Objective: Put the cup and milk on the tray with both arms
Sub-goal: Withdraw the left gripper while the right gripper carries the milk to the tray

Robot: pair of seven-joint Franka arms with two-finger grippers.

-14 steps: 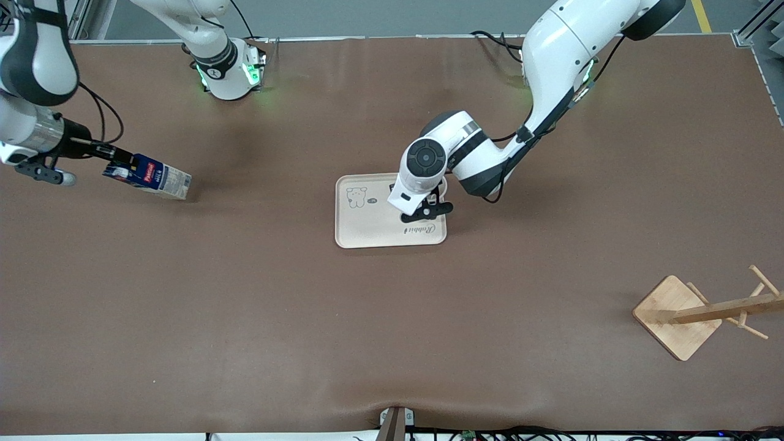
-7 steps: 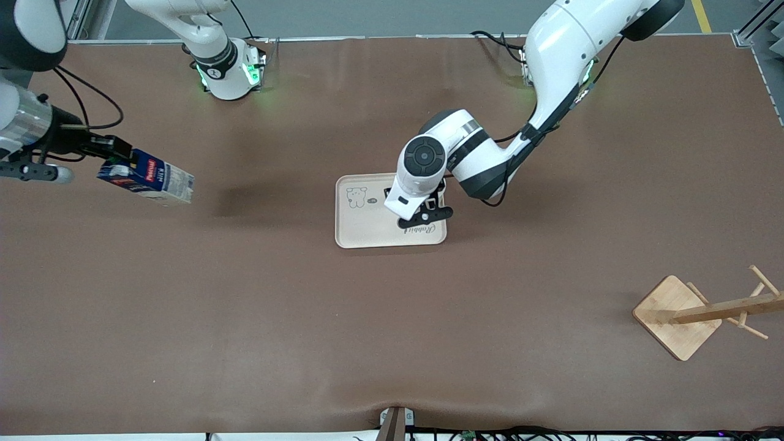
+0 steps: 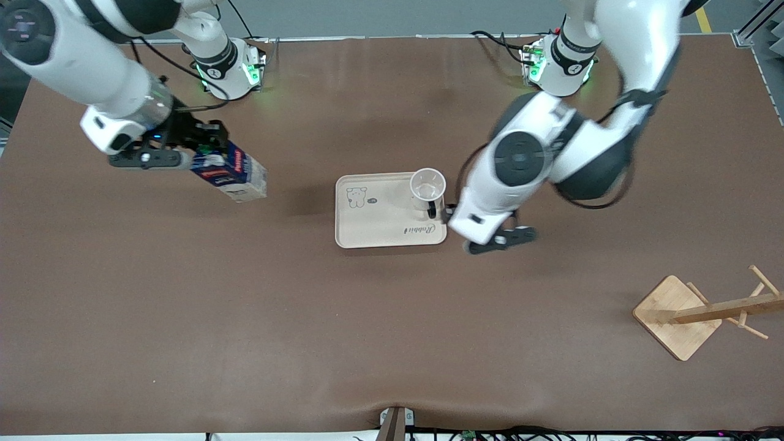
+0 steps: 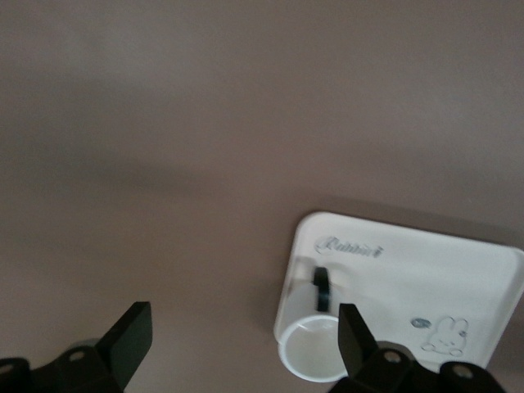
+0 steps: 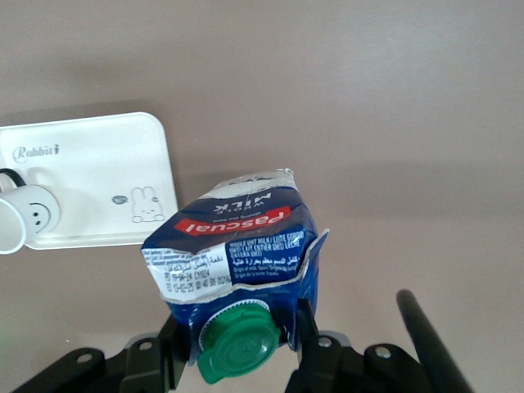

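The cream tray point(image 3: 373, 228) lies mid-table. The white cup point(image 3: 427, 185) stands upright on the tray's corner toward the left arm's end, black handle toward the front camera. My left gripper point(image 3: 457, 214) is open and empty over the table just beside that tray edge; in the left wrist view the cup point(image 4: 315, 360) is below, just beside one finger, with the tray point(image 4: 426, 266) past it. My right gripper point(image 3: 205, 151) is shut on the milk point(image 3: 236, 176), tilted in the air over the table toward the right arm's end. The right wrist view shows the gripper point(image 5: 241, 340) on the milk point(image 5: 237, 237), with the tray point(image 5: 98, 176) and cup point(image 5: 20, 217).
A wooden mug rack point(image 3: 680, 315) stands upright on its square base near the front camera at the left arm's end. The two arm bases with green lights point(image 3: 229, 70) point(image 3: 554, 64) stand along the table's back edge.
The left gripper has let go of the cup on the tray, risen and moved off toward the left arm's end. The right gripper has carried the milk toward the tray.
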